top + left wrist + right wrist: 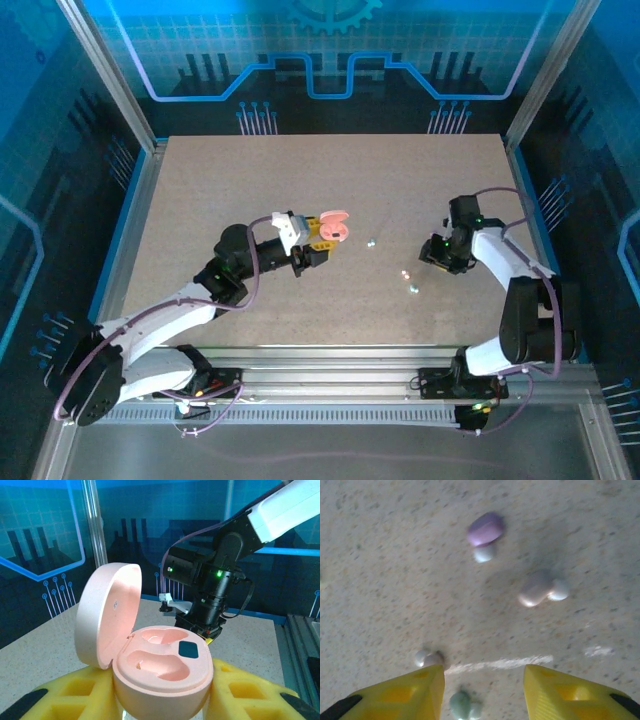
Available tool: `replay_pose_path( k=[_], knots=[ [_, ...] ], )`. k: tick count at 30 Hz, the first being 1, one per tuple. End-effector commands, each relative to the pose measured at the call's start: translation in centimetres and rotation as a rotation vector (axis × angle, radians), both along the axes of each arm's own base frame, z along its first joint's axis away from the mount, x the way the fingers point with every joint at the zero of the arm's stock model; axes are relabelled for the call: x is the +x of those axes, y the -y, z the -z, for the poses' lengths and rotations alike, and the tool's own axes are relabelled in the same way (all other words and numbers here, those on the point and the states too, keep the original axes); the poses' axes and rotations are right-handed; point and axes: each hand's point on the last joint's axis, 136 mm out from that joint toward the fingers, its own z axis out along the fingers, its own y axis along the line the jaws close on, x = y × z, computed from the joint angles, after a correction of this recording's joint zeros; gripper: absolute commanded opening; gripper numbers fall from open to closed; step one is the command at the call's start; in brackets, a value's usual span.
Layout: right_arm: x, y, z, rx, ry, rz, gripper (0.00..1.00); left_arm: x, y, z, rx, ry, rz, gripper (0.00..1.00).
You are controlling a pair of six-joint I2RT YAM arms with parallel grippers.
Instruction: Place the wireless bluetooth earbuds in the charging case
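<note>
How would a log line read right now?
left pincer: grips open pink case | right pincer: open over earbuds on table

Pink charging case (160, 685), lilac earbud (485, 528)

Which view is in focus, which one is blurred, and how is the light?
Left wrist view: the open pink case is sharp and softly lit. Right wrist view: the earbuds look blurred, with faint shadows beside them. Top view: fairly sharp, with blue-tinted surroundings; the earbuds are only tiny specks.
</note>
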Motion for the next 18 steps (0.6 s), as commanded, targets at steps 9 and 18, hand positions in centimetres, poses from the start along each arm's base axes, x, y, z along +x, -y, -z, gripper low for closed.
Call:
replay_pose_path(
  k=[9,18],
  knots=[
    [4.7,2.9,1.3,-0.064,-0.006,-0.053,0.51,-0.6,-0.2,-0.2,0.009,0.019,0.004,0.39],
    [3.7,2.8,3.0,0.012,-0.071,-0.053,0.52,-0.6,-0.1,0.1,0.017,0.015,0.005,0.39]
  ],
)
